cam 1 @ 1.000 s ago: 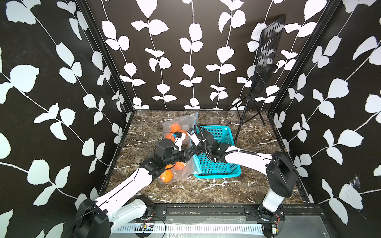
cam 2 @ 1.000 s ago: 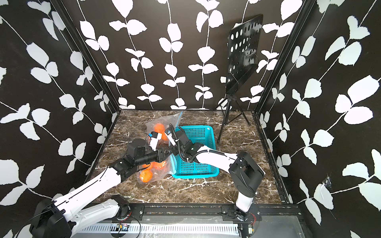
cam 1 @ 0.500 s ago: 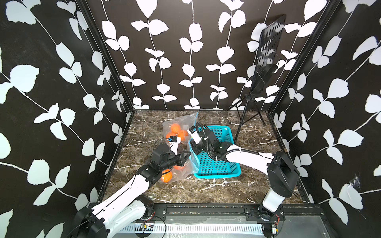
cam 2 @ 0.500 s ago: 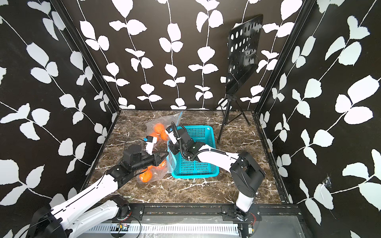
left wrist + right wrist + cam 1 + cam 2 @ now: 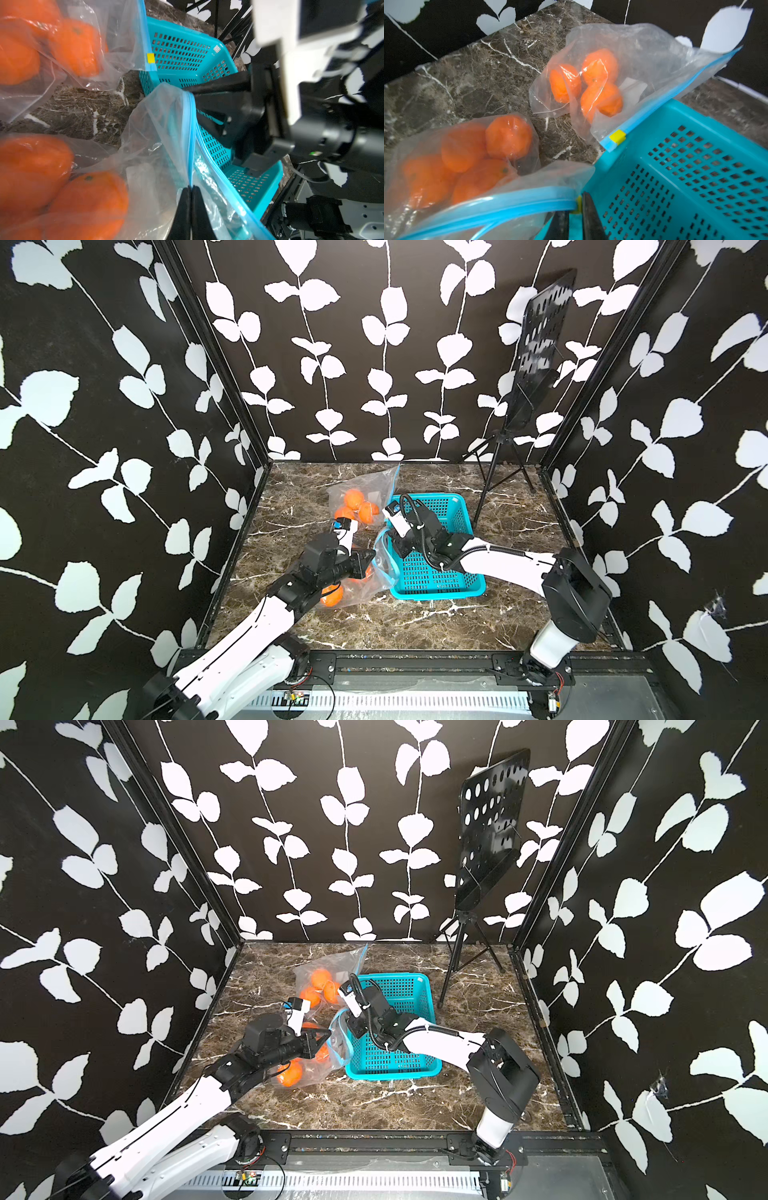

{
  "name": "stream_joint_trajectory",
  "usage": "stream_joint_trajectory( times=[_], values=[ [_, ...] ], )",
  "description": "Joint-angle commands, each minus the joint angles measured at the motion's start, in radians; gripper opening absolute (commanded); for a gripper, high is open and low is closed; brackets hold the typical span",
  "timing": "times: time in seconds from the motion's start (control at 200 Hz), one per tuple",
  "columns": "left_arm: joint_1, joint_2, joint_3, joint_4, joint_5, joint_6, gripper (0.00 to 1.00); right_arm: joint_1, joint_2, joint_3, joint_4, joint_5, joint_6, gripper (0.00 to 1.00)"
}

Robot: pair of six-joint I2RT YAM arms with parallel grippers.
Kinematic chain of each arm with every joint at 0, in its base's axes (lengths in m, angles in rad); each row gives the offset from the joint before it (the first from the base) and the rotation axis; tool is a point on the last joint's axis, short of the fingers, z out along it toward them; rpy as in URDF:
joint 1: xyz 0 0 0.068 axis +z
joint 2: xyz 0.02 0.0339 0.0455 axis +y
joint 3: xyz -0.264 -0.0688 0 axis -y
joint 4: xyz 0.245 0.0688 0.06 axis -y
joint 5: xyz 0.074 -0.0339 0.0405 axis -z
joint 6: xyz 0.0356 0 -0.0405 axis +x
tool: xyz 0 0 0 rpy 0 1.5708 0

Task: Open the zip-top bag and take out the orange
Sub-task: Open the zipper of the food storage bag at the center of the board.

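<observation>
- Orange fruit comes first: the oranges [image 5: 332, 600] bunch in the closed end of the near zip-top bag [image 5: 370, 588]. They lie low and left of centre in both top views, on the marble-patterned bench [image 5: 415, 626], beside the left arm's wrist.
- Just up and right of the fruit in a top view, the left gripper [image 5: 190, 188] is clamped, jaws pressed together, on one lip of that bag's blue zip strip [image 5: 192, 135].
- From that pinch the strip runs up and right across the picture to the right gripper [image 5: 574, 204]; that line is its long axis. The two tracks part beside the left gripper, so I judge the mouth at least partly open.
- At the strip's far end the right gripper has its jaws a little apart, with the yellow slider [image 5: 577, 202] at their tips. No pinch on it shows.
- My judgement of the coming move is a reach through the mouth toward the lower left of the frame, where the fruit lies. The right gripper is free and faces the opening. The left is nearer the oranges but is holding the lip.
- Right of the mouth and touching it, the teal basket [image 5: 436, 593] sits beneath the right gripper.
- Farthest, toward the upper middle, a second zip-top bag [image 5: 374, 485] of oranges touches the basket's far left corner. I cannot tell whether its zip is shut.
</observation>
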State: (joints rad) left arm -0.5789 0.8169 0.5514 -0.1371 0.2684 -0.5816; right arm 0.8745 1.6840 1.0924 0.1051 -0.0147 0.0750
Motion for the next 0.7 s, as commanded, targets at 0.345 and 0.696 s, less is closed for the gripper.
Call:
stream_joint_trajectory(
  times=[0.345,0.696],
  values=[
    [0.007,0.057,0.039,-0.002,0.016,0.019,0.0,0.036,-0.205,-0.093,0.06,-0.189,-0.053,0.49],
    [0.07,0.003,0.147,-0.088,0.026,0.019,0.0,0.088,-0.045,-0.078,0.16,-0.207,0.005,0.24]
  ],
)
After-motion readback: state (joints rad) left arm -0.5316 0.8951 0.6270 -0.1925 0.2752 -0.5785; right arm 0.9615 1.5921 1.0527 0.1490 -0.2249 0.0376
